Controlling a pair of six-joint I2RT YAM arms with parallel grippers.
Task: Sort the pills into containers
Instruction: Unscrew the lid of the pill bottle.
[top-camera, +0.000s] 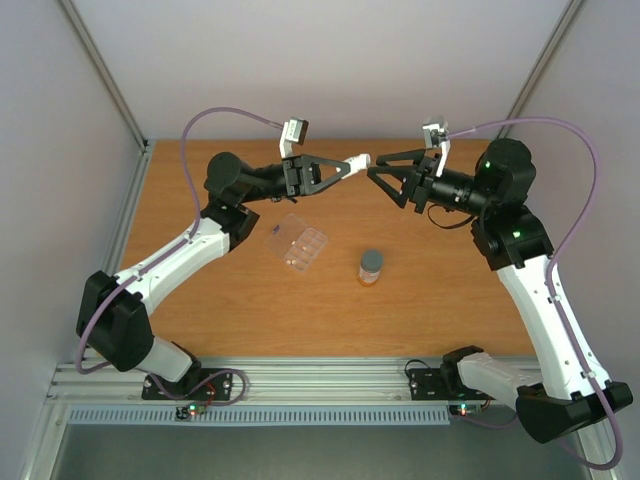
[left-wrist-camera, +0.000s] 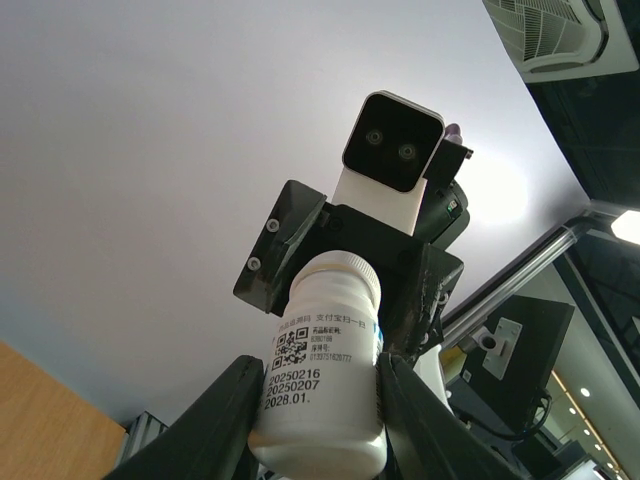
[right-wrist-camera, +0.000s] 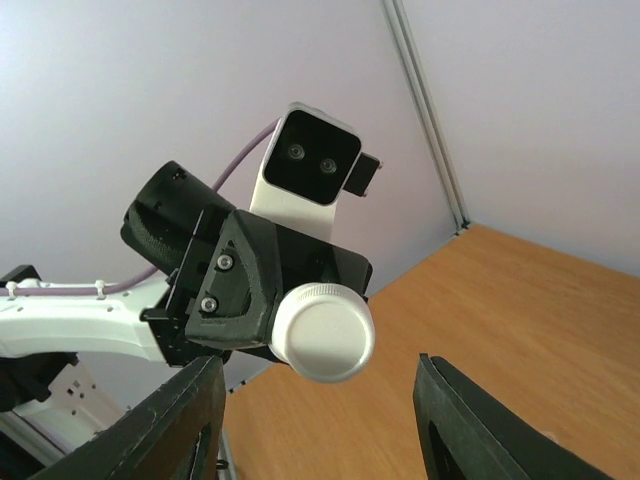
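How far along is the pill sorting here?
Early. Done: left gripper grips the white bottle in mid-air. In hand: open right gripper flanks its cap, still on. Left: uncapping and sorting; pill box and grey-capped bottle sit on the table, pills not discernible.

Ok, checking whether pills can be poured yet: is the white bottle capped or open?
Capped. The right wrist view shows a ribbed white cap on the end of the white bottle, held in the left gripper.

A robotics lab test cell, by the look of it: left arm (top-camera: 185, 250) and right arm (top-camera: 540, 290) bolted to an aluminium rail (top-camera: 320, 378) edging a wooden counter (top-camera: 330, 315), pale panels (top-camera: 330, 60) on metal posts (top-camera: 105, 75) boxing it in, ceiling vent (left-wrist-camera: 560, 35) overhead.
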